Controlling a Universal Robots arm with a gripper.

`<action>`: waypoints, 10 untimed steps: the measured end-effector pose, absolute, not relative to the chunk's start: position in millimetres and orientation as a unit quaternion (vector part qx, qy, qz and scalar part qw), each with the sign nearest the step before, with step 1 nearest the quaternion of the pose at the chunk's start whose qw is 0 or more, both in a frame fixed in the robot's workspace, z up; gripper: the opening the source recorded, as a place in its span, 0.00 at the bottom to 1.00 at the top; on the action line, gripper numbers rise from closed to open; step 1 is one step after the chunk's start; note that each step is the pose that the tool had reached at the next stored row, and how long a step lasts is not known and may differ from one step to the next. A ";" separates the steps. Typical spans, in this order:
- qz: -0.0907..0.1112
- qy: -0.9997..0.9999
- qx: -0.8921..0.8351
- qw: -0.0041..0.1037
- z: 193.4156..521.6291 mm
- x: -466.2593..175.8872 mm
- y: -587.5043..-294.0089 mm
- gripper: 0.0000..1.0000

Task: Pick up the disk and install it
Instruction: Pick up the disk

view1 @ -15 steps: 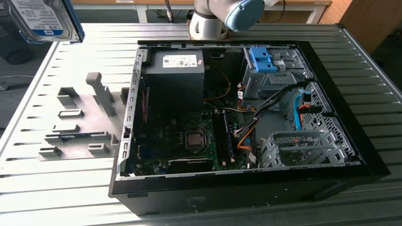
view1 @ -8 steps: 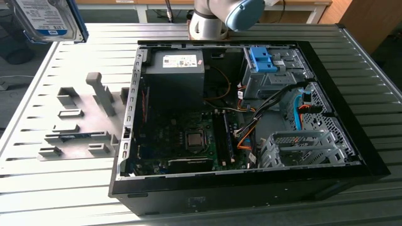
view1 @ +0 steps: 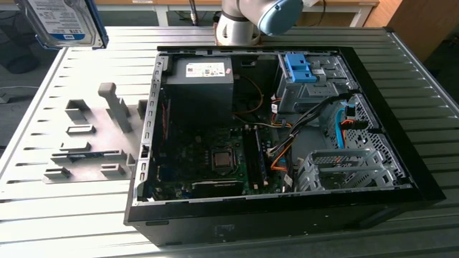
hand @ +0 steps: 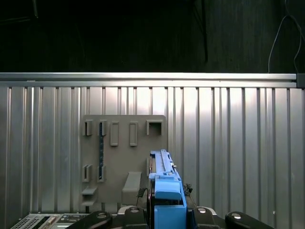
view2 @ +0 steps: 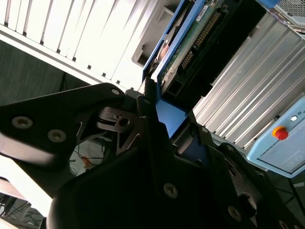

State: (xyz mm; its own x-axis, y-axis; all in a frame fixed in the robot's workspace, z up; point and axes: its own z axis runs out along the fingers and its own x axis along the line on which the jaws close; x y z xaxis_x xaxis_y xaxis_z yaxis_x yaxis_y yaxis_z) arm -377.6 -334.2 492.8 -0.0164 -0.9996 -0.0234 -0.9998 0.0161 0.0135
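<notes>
Ribbed silver desk (view1: 72,226) (dark room beyond its edge in the first wrist view) carries an open black computer case (view1: 401,134). A grey slotted fixture plate (view1: 100,141) lies at the exterior view's left. The disk (view1: 61,21), silver with a white-and-blue label and a blue frame, is held aloft, well apart from the case. The pincer (view2: 153,107) is clamped on its blue frame.

Ribbed grey metal surface (view1: 72,231) bearing an open black computer case (view1: 215,231) and, beside that case on the exterior view's left, a grey holder plate (view1: 36,123).
</notes>
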 end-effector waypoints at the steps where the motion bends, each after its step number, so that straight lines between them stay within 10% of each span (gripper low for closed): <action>1: 0.013 0.713 -0.701 0.004 492.9 -375.6 -334.2 0.37; 10: 0.013 0.713 -0.701 0.004 492.9 -357.9 -334.2 0.37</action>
